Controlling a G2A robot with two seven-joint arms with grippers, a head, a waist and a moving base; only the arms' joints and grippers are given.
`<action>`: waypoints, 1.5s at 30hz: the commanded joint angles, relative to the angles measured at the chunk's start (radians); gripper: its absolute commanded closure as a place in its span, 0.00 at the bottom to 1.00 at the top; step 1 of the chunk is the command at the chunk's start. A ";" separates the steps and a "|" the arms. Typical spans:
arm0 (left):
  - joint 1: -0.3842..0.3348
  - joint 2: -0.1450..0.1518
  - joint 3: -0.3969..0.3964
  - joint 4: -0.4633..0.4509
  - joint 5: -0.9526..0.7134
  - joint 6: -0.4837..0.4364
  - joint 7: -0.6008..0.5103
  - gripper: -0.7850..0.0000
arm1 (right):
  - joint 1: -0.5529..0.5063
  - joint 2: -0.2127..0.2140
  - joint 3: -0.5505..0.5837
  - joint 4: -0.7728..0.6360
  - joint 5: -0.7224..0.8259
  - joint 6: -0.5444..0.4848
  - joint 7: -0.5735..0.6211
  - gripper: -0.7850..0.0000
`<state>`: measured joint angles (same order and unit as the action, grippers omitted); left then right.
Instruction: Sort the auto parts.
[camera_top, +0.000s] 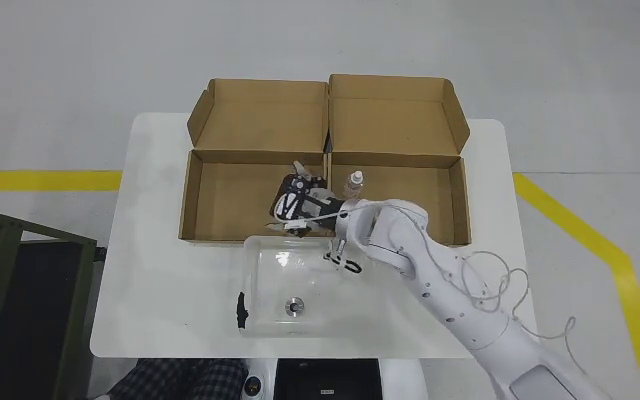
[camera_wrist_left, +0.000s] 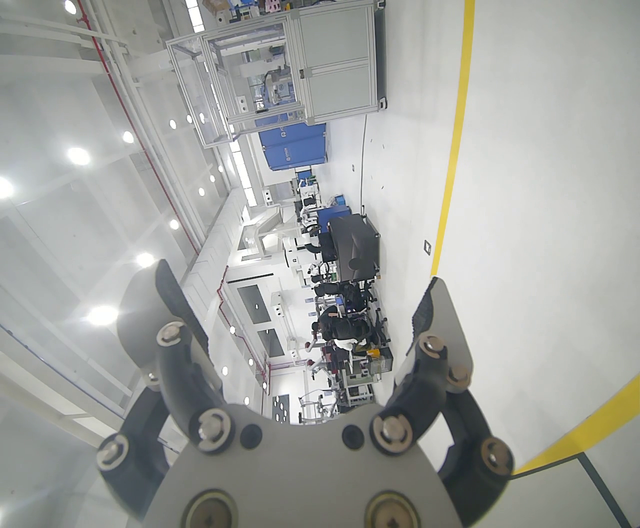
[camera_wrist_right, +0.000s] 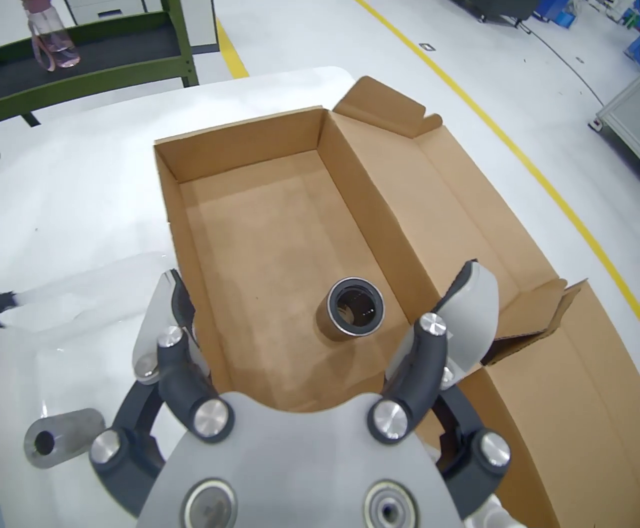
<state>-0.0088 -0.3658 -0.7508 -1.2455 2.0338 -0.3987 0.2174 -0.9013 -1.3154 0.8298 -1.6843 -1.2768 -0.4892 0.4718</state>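
Observation:
Two open cardboard boxes stand side by side at the back of the white table, the left box (camera_top: 215, 205) and the right box (camera_top: 420, 200). My right gripper (camera_top: 298, 197) hangs open over the left box's right end. Below it, on that box's floor (camera_wrist_right: 260, 235), a short steel sleeve with a black rim (camera_wrist_right: 350, 310) lies free, touched by neither finger. A clear plastic bin (camera_top: 262, 260) in front of the boxes holds a grey bored metal cylinder (camera_top: 292, 307) (camera_wrist_right: 55, 440). My left gripper (camera_wrist_left: 300, 287) is open and empty, facing the hall.
A small pale part (camera_top: 354, 182) stands by the wall between the two boxes. Both box lids are folded back toward the far table edge. A dark green cart (camera_top: 30, 290) stands left of the table, and its shelf carries a pink bottle (camera_wrist_right: 50, 40). Yellow floor lines run past the table.

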 joint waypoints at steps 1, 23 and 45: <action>0.000 0.000 0.000 0.000 0.000 0.000 0.000 0.00 | -0.041 0.013 0.020 -0.053 -0.030 -0.043 0.002 0.00; 0.000 0.000 0.000 0.000 0.000 0.000 0.000 0.00 | -0.358 0.110 0.138 -0.294 -0.273 -0.378 -0.105 0.04; 0.000 0.000 0.000 0.000 0.000 0.000 0.000 0.00 | -0.301 0.112 0.046 -0.147 -0.230 -0.468 0.012 0.29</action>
<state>-0.0088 -0.3658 -0.7508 -1.2455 2.0338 -0.3987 0.2174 -1.2064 -1.2024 0.8804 -1.8367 -1.5125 -0.9568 0.4814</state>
